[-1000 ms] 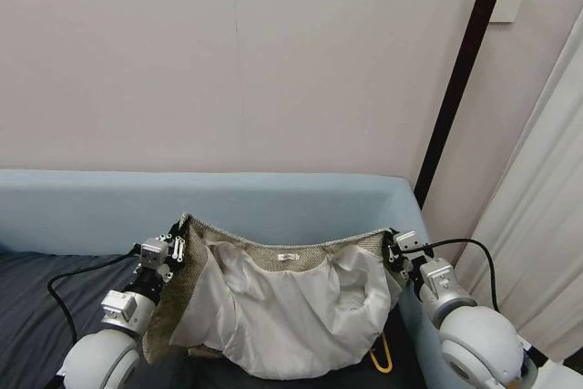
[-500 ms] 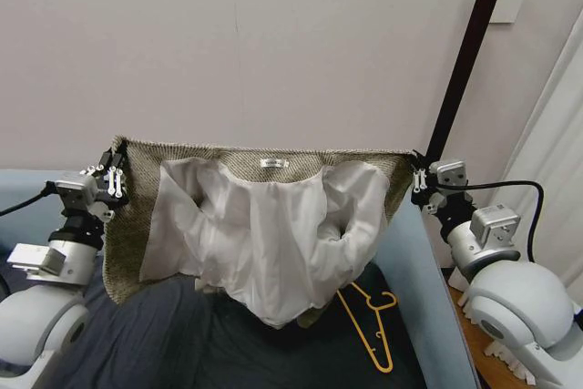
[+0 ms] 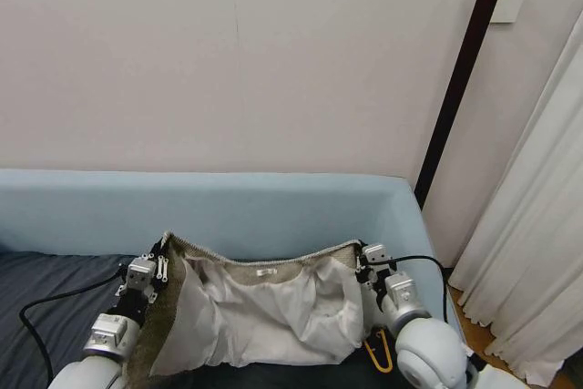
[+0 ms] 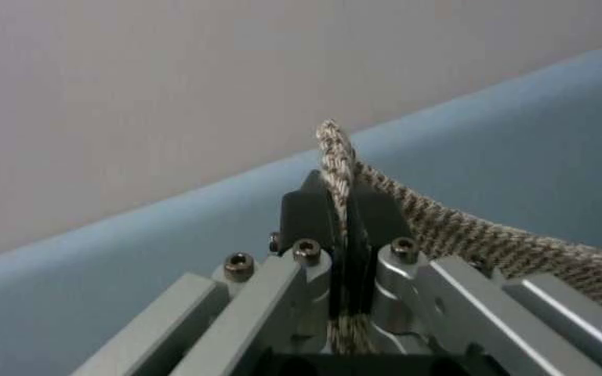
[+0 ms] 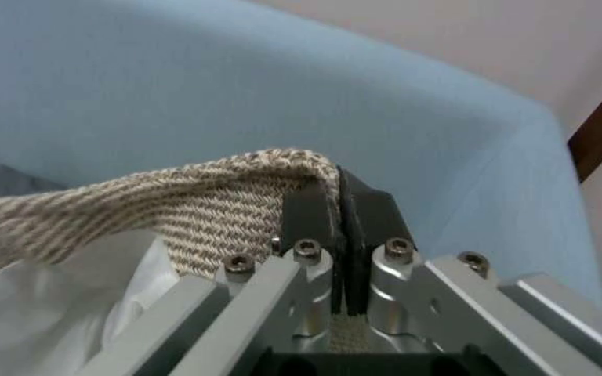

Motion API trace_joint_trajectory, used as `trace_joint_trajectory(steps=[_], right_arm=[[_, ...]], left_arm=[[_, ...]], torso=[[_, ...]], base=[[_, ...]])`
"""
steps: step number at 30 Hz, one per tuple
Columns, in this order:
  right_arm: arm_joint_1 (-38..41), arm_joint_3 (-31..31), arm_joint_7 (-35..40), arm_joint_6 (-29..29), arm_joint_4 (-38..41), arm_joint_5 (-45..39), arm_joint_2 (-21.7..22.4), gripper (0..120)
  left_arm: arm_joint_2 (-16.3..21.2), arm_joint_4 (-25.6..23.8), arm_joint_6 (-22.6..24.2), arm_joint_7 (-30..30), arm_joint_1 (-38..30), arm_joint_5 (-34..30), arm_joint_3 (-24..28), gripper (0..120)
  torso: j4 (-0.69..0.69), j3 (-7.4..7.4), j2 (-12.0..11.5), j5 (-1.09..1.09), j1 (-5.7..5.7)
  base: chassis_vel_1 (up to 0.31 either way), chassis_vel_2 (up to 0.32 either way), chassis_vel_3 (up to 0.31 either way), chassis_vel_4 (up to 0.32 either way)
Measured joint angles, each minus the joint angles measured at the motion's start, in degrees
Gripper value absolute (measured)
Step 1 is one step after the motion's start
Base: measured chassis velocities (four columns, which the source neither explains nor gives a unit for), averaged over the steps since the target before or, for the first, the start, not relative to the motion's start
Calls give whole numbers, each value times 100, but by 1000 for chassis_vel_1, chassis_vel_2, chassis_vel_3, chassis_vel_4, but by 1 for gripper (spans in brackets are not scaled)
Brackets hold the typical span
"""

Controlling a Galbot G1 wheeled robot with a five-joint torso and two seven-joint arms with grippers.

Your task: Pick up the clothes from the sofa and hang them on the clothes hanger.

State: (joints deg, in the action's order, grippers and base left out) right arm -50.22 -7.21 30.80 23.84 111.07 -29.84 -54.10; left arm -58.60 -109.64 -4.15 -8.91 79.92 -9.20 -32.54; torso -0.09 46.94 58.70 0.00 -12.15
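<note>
Jacket [image 3: 273, 316] (one, white-lined) pinched by left end effector [image 3: 163, 260], right end effector [image 3: 361, 263]

From the head: looking forward and down from well back, taking in the pale wall [image 3: 228, 61], the full length of the sofa [image 3: 273, 207] backrest, the dark pole [image 3: 460, 79] and the curtain [image 3: 537, 225] at right, with both arms low in front.

From the left wrist: pressed close behind the left end effector [image 4: 340, 215], sighting along its fingers up toward backrest and wall.

From the right wrist: equally close behind the right end effector [image 5: 339, 207], aimed at the backrest's right end and a sliver of the pole.

Shared by all three: the top edge of the jacket [image 3: 264, 312], pinched at each end, and the blue backrest behind it.
</note>
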Motion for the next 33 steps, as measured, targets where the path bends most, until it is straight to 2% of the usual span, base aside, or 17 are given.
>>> trace_joint_trajectory(steps=[7,9,11,13,15,16,18,20,22,23,26,29,31,33], right_arm=[[234,-205,-36,-25,-583,0,-411,0],[305,-283,-280,-294,-866,19,-493,0],[377,-345,-1043,-1225,-1487,203,-607,0],[386,-345,-1182,-1376,-1589,268,-630,0],[406,-326,-1497,-1781,-1856,410,-696,4],[417,-292,-1607,-1993,-1967,372,-718,12],[414,-233,-1691,-2135,-1975,35,-689,19],[406,-210,-1724,-2168,-1949,-155,-668,23],[329,-52,-1606,-2103,-1589,-1663,-557,33],[296,35,-1455,-2006,-1451,-2148,-534,38],[209,253,-974,-1768,-1198,-3032,-491,46],[82,495,-172,-1256,-1056,-3298,-403,59],[48,525,-15,-1131,-1075,-3210,-374,63],[-9,534,180,-847,-1376,-2589,-300,73]], left_arm=[[-423,438,-44,-31,-87,61,213,0],[-566,582,-110,-34,-143,92,249,0],[-692,683,-158,-72,-204,99,257,0],[-697,687,-160,-76,-208,99,256,0],[-696,693,-160,-79,-220,98,239,0],[-651,699,-157,-86,-234,92,202,0],[-584,720,-89,-165,-279,75,115,0],[-560,733,-60,-202,-297,59,86,0],[-433,826,77,-374,-387,-14,-32,0],[-387,857,105,-415,-409,-31,-69,0],[-300,908,153,-486,-437,-66,-132,0],[-251,945,188,-573,-445,-95,-179,0],[-250,950,189,-586,-445,-96,-183,0],[-258,955,189,-610,-446,-101,-169,0]], torso=[[0,0,0,-2,0],[0,0,0,-2,0],[0,0,0,0,0],[0,0,0,-1,0],[0,0,0,0,0],[0,0,0,0,0],[0,0,0,0,0],[0,0,0,-1,0],[-1,0,0,-1,0],[0,0,0,-1,0],[0,0,0,-1,0],[0,0,0,-1,0],[0,0,0,-1,0],[0,0,0,0,0]], base=[[0,0,0,0],[0,0,0,0],[0,0,0,0],[0,0,0,0],[0,0,0,0],[0,0,0,0],[0,0,0,0],[0,0,0,0],[0,0,0,0],[0,0,0,0],[0,0,0,0],[0,0,0,0],[0,0,0,0],[0,0,0,0]])
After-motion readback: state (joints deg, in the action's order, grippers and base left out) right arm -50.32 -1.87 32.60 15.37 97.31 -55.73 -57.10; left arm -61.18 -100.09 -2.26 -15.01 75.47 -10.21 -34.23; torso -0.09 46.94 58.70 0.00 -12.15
